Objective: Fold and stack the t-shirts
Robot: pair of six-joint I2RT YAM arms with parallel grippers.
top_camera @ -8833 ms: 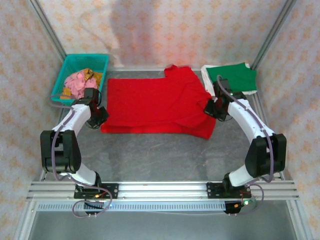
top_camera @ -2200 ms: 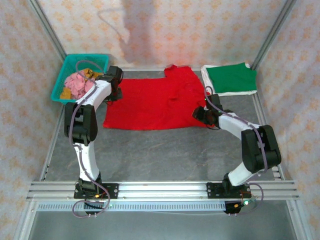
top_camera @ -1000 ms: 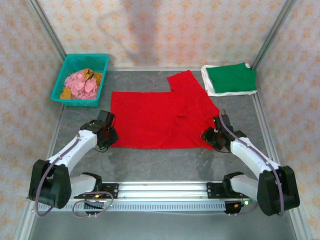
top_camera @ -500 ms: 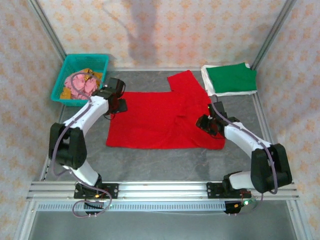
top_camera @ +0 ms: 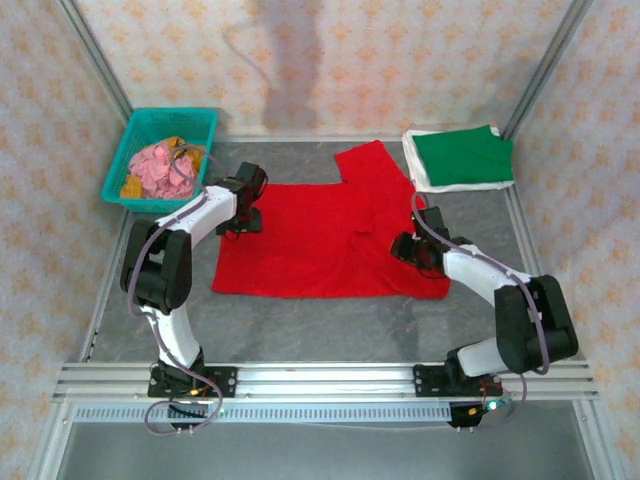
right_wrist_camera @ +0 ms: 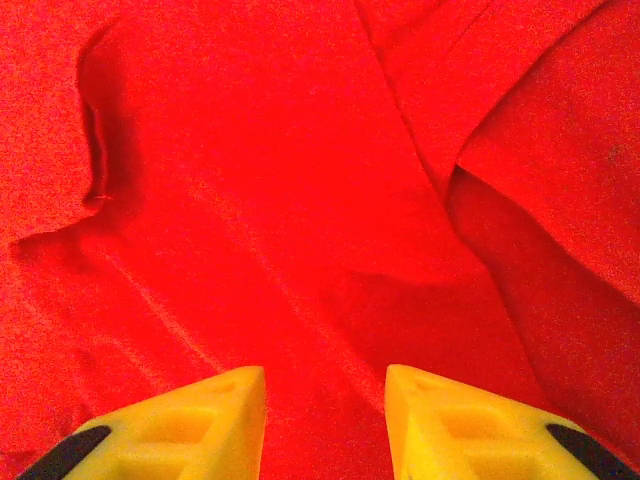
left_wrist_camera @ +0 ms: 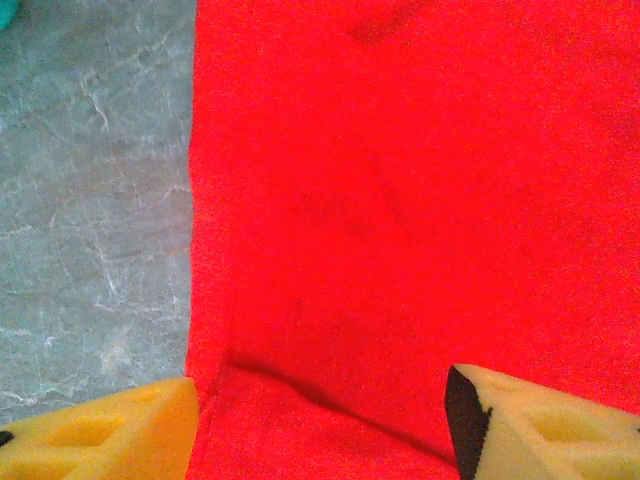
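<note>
The red t-shirt (top_camera: 320,240) lies spread flat mid-table, one sleeve pointing to the back. My left gripper (top_camera: 240,215) sits over its far-left corner, open. In the left wrist view the yellow fingers (left_wrist_camera: 110,430) stand wide apart, with the shirt's left edge (left_wrist_camera: 200,300) and a small fold between them. My right gripper (top_camera: 410,250) hovers over the shirt's right side, open, its fingers (right_wrist_camera: 180,425) apart above wrinkled red cloth (right_wrist_camera: 300,200). The green t-shirt (top_camera: 462,155) lies folded on the white t-shirt (top_camera: 412,152) at the back right.
A teal basket (top_camera: 172,113) with pink and yellow cloth (top_camera: 160,165) stands at the back left, close to my left arm. Patterned walls and metal posts enclose the table. Bare grey tabletop (top_camera: 320,330) lies in front of the red shirt.
My left gripper went from the shirt's near-left corner to its far-left corner and opened. My right gripper moved lower over the shirt's right side.
</note>
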